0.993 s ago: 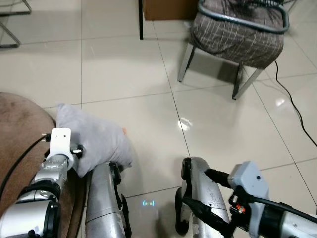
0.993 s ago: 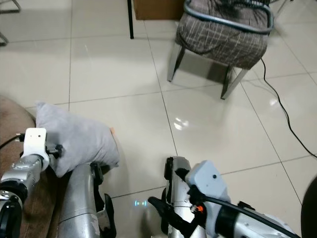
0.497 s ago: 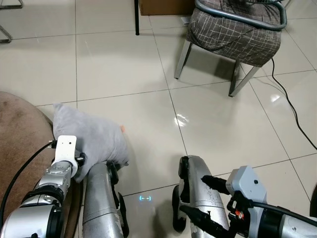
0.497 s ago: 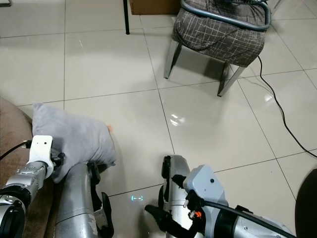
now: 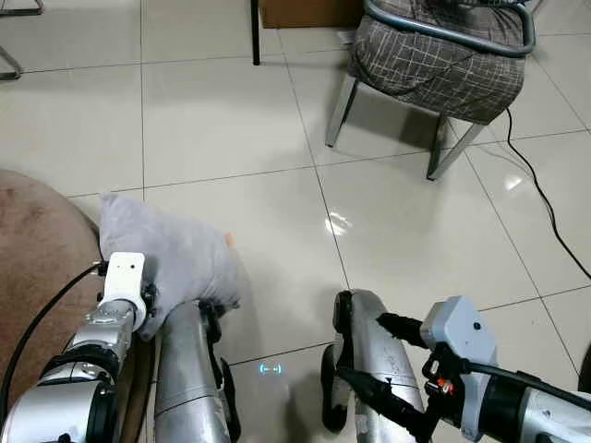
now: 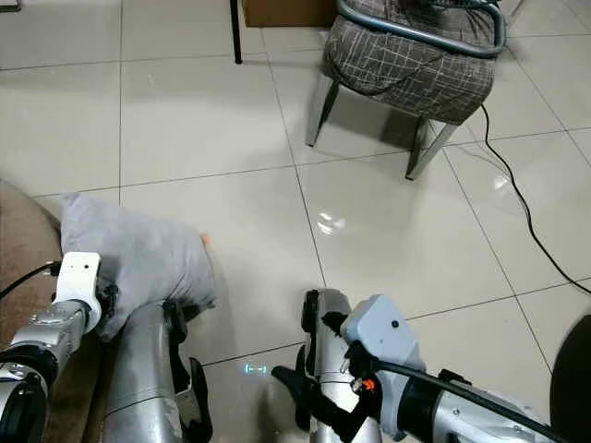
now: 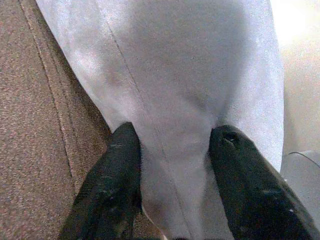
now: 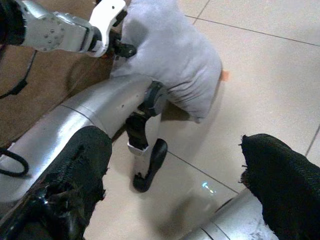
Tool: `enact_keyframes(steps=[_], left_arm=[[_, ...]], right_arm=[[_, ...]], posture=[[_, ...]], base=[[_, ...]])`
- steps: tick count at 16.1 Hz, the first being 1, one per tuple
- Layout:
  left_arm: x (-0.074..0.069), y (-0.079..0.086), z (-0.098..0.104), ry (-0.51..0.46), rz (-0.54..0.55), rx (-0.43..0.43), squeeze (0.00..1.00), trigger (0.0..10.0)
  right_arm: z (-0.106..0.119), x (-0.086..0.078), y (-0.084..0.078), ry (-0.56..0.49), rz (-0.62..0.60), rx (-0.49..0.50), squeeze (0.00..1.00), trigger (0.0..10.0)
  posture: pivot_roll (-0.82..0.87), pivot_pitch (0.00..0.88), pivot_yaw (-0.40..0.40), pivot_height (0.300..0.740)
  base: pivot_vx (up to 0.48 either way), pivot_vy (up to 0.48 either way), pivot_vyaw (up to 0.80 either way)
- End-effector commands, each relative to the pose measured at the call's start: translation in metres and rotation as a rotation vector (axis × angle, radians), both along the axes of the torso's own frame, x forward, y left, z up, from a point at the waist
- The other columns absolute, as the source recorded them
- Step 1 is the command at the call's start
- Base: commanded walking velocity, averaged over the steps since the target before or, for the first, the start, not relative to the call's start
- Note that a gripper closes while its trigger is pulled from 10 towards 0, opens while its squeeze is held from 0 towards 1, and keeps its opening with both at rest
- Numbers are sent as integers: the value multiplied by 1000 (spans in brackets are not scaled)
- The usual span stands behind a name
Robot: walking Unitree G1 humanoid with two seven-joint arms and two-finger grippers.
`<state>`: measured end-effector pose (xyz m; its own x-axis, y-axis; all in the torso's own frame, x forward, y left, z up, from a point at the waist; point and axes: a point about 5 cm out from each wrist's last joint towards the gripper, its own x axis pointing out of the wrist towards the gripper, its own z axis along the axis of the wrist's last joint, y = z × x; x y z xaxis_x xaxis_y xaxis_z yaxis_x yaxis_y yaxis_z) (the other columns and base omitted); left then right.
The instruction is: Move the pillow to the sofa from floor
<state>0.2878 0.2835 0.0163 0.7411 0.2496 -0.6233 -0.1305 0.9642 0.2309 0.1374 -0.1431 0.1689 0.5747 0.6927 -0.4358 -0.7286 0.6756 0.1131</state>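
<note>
2 black fingers (image 7: 117, 185) of the left gripper (image 7: 172, 185) are apart at the grey pillow (image 5: 175, 263), cloth smooth between them. Pillow sits low at the robot's left, partly on the tiled floor (image 5: 231, 120), its edge against the brown sofa (image 5: 37, 258) and touching the robot's left leg (image 5: 189, 378). Right gripper (image 8: 175, 190) hangs above the floor, fingers spread wide, holding nothing. Padded chair (image 5: 443, 65) stands well apart ahead.

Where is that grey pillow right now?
The grey pillow is low on the robot's left, under the left tool's open fingers, beside the brown sofa edge and above the tiled floor.
</note>
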Motion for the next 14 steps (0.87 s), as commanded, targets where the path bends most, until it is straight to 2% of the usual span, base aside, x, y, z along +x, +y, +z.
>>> enact_keyframes(steps=[1,14], left_arm=[[-11,-5,-14,69,-15,-25,0,0],[-4,-11,-10,37,-23,-82,0,0]], right_arm=[[-1,-1,-4,15,-24,-19,0,10000],[13,13,-4,-34,-49,-25,0,10000]], posture=[[-194,283,-73,550],[-188,256,-58,550]], base=[[0,0,0],[0,0,0]])
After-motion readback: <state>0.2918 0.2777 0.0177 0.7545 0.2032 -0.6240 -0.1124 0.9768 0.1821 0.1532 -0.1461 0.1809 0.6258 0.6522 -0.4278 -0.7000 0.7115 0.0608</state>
